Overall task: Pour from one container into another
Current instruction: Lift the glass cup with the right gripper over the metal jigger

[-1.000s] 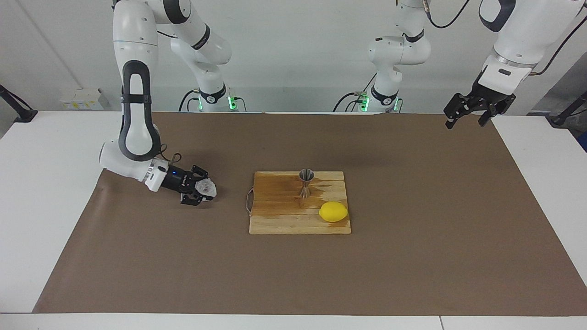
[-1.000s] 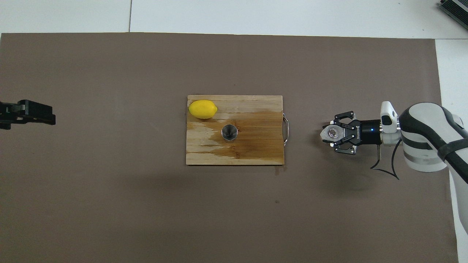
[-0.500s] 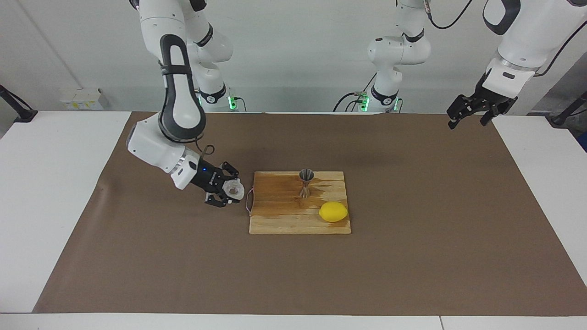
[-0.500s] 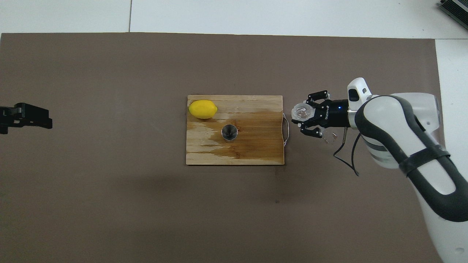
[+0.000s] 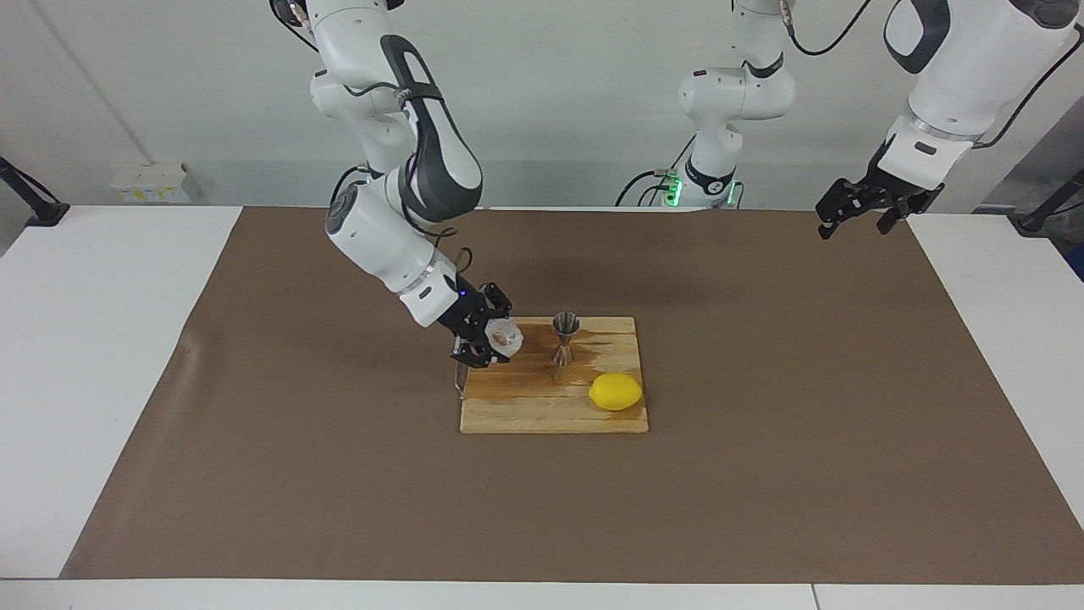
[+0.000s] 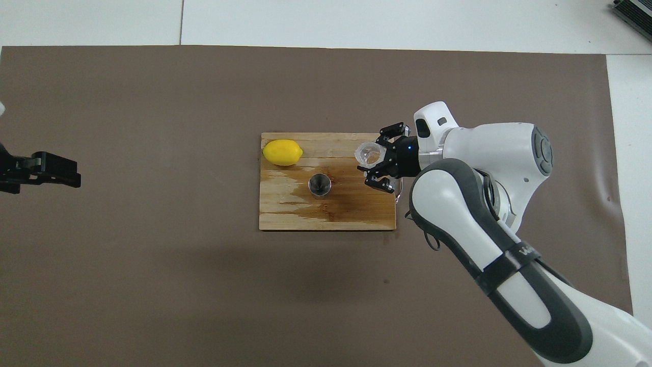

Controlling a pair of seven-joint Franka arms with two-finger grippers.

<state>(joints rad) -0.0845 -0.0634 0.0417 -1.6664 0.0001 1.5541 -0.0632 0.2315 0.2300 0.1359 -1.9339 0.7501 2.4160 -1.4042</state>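
Small clear cup (image 5: pixel 506 338) clamped in right gripper (image 5: pixel 491 339) over wet cutting board (image 5: pixel 550 415); steel jigger (image 5: pixel 565 337) upright. Left gripper (image 5: pixel 864 206) spread wide. Overhead and facing views both show jigger's round mouth.

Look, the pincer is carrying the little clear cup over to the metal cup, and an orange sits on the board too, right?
Not an orange: it's a yellow lemon, as the facing view shows. The right pincer does carry the clear cup over the board toward the metal cup.

A wooden cutting board (image 5: pixel 550 407) is lying mid-table on a brown mat (image 5: pixel 762 474), its surface showing a dark wet stain, while a yellow lemon (image 5: pixel 616 391) is sitting on its corner farther from the robots.
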